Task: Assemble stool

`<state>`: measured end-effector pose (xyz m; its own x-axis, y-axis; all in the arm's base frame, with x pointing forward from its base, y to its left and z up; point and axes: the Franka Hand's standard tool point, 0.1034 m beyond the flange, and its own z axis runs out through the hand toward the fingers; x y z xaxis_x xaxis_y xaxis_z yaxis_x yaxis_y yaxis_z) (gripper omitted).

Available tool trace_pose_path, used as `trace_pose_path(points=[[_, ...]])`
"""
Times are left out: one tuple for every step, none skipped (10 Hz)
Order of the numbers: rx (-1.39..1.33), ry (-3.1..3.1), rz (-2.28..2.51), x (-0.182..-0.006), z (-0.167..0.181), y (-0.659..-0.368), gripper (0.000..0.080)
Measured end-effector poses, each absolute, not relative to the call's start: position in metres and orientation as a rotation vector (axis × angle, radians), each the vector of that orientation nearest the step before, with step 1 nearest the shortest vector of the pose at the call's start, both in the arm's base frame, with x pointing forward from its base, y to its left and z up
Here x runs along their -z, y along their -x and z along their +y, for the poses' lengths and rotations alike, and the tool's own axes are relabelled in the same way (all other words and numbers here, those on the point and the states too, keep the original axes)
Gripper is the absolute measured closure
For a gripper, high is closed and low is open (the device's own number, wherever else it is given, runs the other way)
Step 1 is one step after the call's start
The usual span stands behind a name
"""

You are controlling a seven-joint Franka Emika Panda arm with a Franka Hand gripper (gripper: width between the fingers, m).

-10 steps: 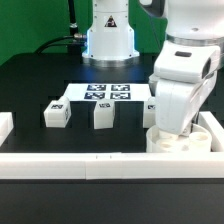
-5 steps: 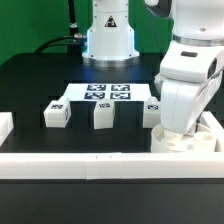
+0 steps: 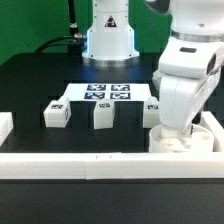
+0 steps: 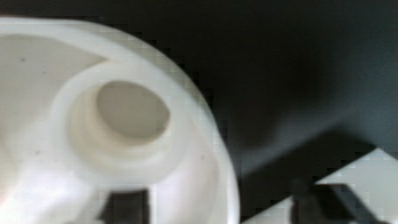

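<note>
Early days on this stool, by the look of it: no leg is in a socket yet, so approx. all the joining is left to do. The seat [image 3: 186, 143] sits in the corner where the border rails [image 3: 100, 160] meet, at the exterior view's right, flat on the black table [image 3: 30, 85], w/ the gripper [image 3: 172, 133] right down over it. Jaws? Opening. The arm's white body hides the tips in the exterior view, but the wrist view shows them, blurred, wide apart either side of the seat's rim. Three legs lie loose, apart from the seat: first leg [image 3: 56, 114] toward the exterior view's left, middle leg [image 3: 103, 116], and third leg [image 3: 152, 110], half hidden behind the arm and nearest the seat. Behind them is the marker board [image 3: 100, 94], flat, tags only. Materials: everything's white plastic, matte, hard-looking. The legs are short blocky chunks w/ black-and-white tags on their faces; the seat is a thick round disc. Close up in the wrist view, it shows a smooth rounded rim and a round socket [image 4: 128, 108], a recessed hole w/ a raised collar, facing up. My read: seat's getting squared into the corner, then 3 legs to fetch and fit.
</note>
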<state>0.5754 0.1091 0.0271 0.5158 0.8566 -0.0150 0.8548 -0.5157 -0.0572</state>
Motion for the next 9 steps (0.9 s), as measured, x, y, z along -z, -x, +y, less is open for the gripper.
trace_pose_path(points=[[-0.064, 2.699, -1.527, -0.035, 0.110, -0.577, 0.0267], [-0.072, 2.700, -1.528, -0.044, 0.109, -0.577, 0.0267], [-0.084, 2.705, -1.525, -0.056, 0.106, -0.578, 0.0173], [-0.083, 2.715, -1.518, -0.067, 0.101, -0.580, 0.0154], [-0.082, 2.729, -1.506, -0.074, 0.095, -0.579, 0.0154], [-0.088, 2.750, -1.483, -0.076, 0.082, -0.575, 0.0151], [-0.114, 2.785, -1.431, -0.075, 0.063, -0.567, 0.0150], [-0.131, 2.810, -1.374, -0.072, 0.050, -0.558, 0.0150], [-0.153, 2.826, -1.304, -0.069, 0.041, -0.552, 0.0150]])
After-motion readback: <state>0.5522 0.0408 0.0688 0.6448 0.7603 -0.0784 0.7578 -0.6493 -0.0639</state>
